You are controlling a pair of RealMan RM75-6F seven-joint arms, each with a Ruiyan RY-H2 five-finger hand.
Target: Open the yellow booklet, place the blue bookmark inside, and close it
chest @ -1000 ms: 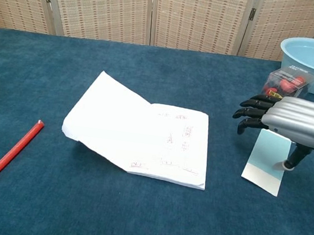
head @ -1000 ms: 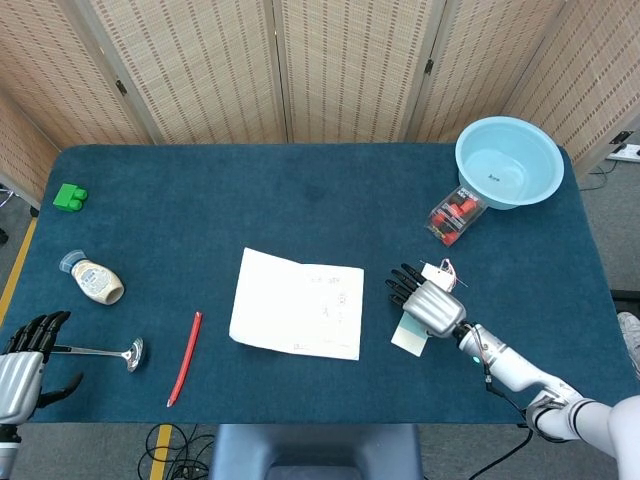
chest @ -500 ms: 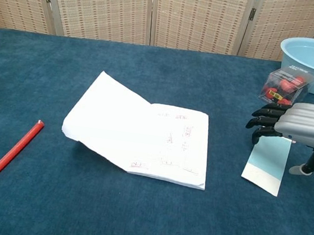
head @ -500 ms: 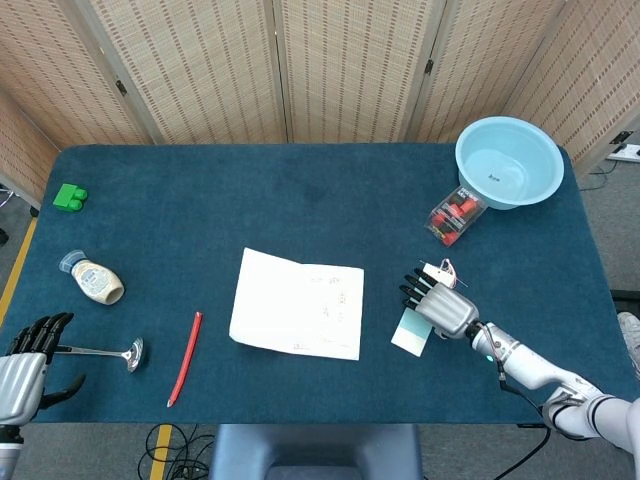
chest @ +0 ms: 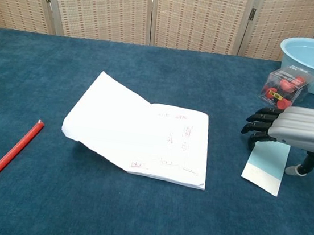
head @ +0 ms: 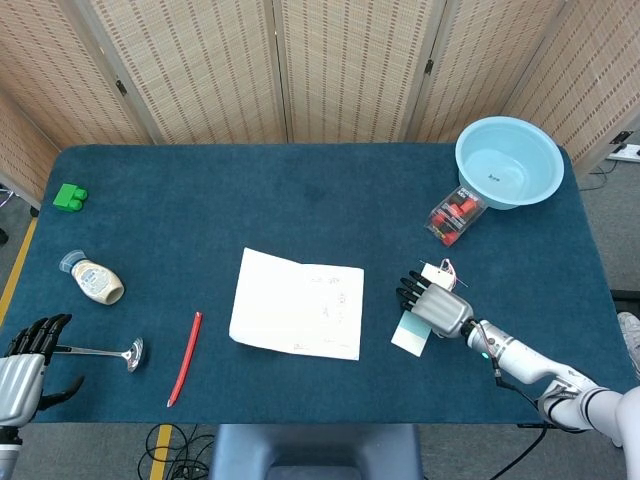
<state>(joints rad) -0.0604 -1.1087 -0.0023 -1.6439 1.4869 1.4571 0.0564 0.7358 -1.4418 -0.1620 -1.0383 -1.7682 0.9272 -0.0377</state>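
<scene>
Since a second before, the right hand point(chest: 299, 132) had drawn back from the booklet point(chest: 143, 133) toward the table's right edge and sat lower, palm down above the blue bookmark point(chest: 267, 164), fingers spread and holding nothing. At the near left corner the left hand point(head: 22, 365) hovered, fingers apart and empty, beside a metal spoon point(head: 105, 351). Farther back, the booklet lay open on the table point(head: 300, 200) left of the bookmark, with a light-blue basin point(head: 508, 161) at the far right.
</scene>
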